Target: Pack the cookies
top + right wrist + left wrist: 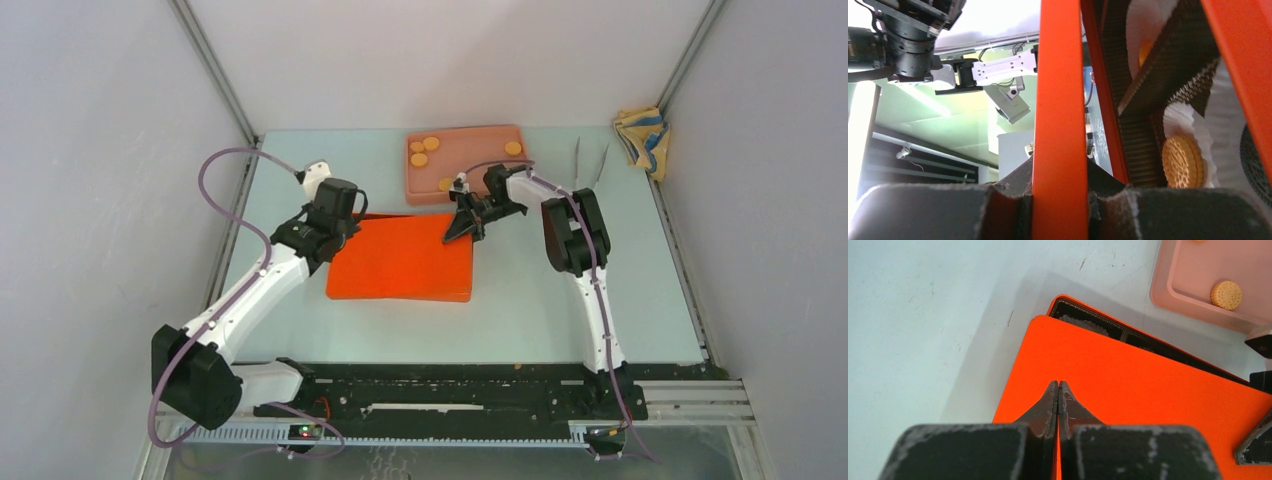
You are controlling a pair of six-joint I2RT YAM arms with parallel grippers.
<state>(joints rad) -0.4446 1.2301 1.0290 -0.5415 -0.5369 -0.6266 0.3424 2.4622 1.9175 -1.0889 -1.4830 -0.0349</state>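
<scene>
I count five orange cookies (419,160) lying flat in the pink tray (470,165) at the far side of the table. Three cluster in its far left corner, one sits near the far right corner, and one lies at the near edge. Each is a small round disc with a ridged rim. My left wrist view shows one flat on the tray floor.

Inside the orange box (400,262), under its raised lid (1128,390), another orange cookie (1182,161) sits in a white frilled paper cup (1180,120). Part of a second shows deeper in. A dark ridged round at the frame edge may be a black one; I cannot tell.
</scene>
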